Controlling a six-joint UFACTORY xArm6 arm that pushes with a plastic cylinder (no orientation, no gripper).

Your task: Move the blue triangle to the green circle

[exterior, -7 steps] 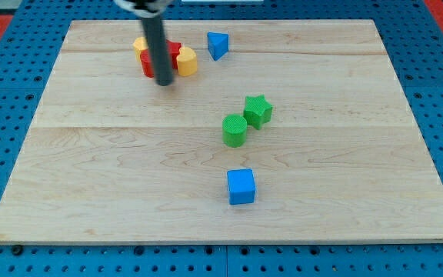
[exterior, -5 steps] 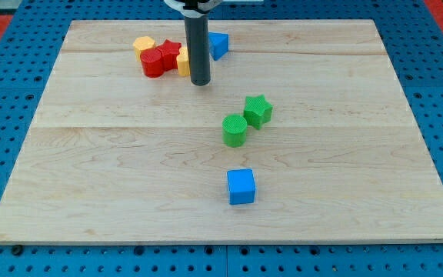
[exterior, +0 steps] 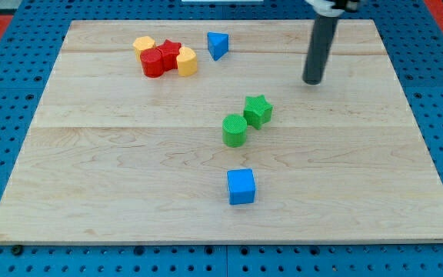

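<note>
The blue triangle (exterior: 218, 45) lies near the view's top, a little left of centre. The green circle (exterior: 234, 130) stands near the board's middle, with the green star (exterior: 258, 111) touching it on its upper right. My tip (exterior: 312, 81) is moving just over the board at the upper right, well to the right of the blue triangle and above and to the right of the green star. It touches no block.
A cluster of two yellow blocks (exterior: 186, 61) and two red blocks (exterior: 154, 63) sits at the upper left, just left of the blue triangle. A blue cube (exterior: 241, 186) lies below the green circle. The wooden board (exterior: 91, 177) sits on a blue pegboard.
My tip has swept from the red and yellow cluster rightwards across the top of the board, past the blue triangle, to the upper right. No block has moved.
</note>
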